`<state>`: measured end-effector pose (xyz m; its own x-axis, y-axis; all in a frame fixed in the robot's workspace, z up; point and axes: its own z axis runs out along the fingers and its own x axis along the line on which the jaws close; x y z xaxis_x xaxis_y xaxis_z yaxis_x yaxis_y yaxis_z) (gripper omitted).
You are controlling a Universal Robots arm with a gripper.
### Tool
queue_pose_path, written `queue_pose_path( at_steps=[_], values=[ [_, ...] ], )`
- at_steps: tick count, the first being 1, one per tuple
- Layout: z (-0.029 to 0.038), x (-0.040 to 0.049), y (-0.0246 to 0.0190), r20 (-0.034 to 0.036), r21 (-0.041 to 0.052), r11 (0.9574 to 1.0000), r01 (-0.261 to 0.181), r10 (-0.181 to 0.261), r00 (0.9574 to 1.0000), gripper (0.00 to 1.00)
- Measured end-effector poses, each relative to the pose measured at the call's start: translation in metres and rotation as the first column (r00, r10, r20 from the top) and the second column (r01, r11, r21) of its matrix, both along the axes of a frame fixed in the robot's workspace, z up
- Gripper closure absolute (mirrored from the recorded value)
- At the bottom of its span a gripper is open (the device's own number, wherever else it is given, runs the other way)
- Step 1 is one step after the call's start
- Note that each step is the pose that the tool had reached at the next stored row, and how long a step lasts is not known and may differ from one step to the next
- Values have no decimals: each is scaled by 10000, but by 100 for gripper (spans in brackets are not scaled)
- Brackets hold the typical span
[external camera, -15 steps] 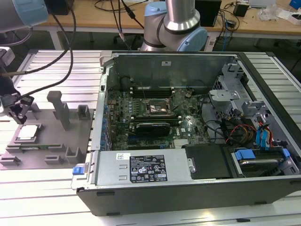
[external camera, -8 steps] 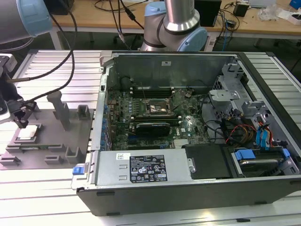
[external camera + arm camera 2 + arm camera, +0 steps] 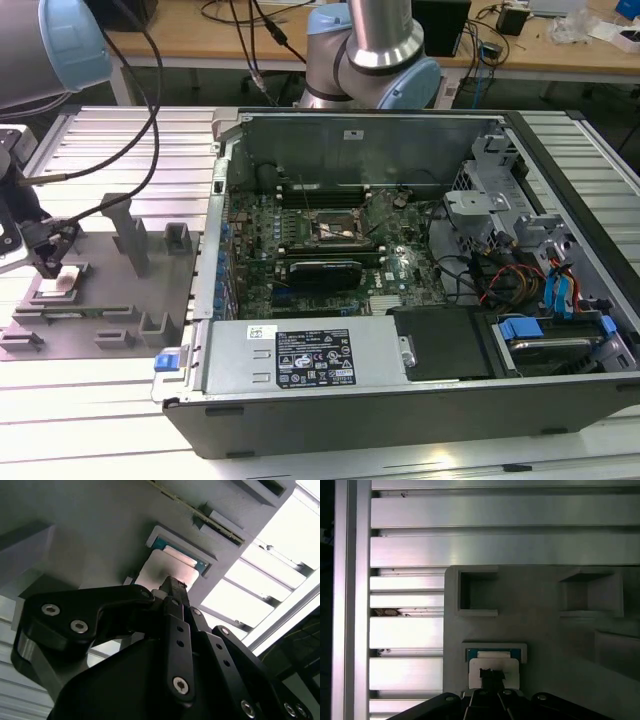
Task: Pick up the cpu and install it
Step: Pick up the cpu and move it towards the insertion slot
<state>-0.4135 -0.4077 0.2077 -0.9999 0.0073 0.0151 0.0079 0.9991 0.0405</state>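
Note:
The cpu (image 3: 66, 281) is a small pale square chip lying in a shallow pocket of the grey plastic plate (image 3: 110, 300) at the exterior view's left. In both wrist views the cpu (image 3: 167, 569) (image 3: 507, 669) shows its silver-white top, with a blue-green strip along its far edge. My gripper (image 3: 48, 266) hangs right over it, black fingers drawn together into one narrow tip (image 3: 173, 586) (image 3: 491, 674) at the chip's near edge. Whether the tip touches the chip I cannot tell. The chip lies flat in its pocket.
The open computer case (image 3: 400, 420) fills the middle and the exterior view's right, with the motherboard's bare socket (image 3: 335, 230) and a long black card (image 3: 325, 270) inside. Upright blocks (image 3: 130, 235) stand on the grey plate beside my gripper. Ribbed aluminium table (image 3: 505, 550) lies around.

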Motion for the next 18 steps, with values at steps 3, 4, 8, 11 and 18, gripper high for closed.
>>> queue_pose_path(
  at_steps=[3,4,8,11,18],
  values=[
    [0,0,0,-2,-1,10000,-4,4,10000,89],
    [0,-1,0,-1,-1,10000,-3,3,10000,89],
    [0,0,0,-1,-1,10000,-5,5,10000,89],
    [0,-1,0,-1,-1,10000,-5,5,10000,64],
    [0,-1,0,-1,-1,10000,-6,6,10000,40]
  ],
)
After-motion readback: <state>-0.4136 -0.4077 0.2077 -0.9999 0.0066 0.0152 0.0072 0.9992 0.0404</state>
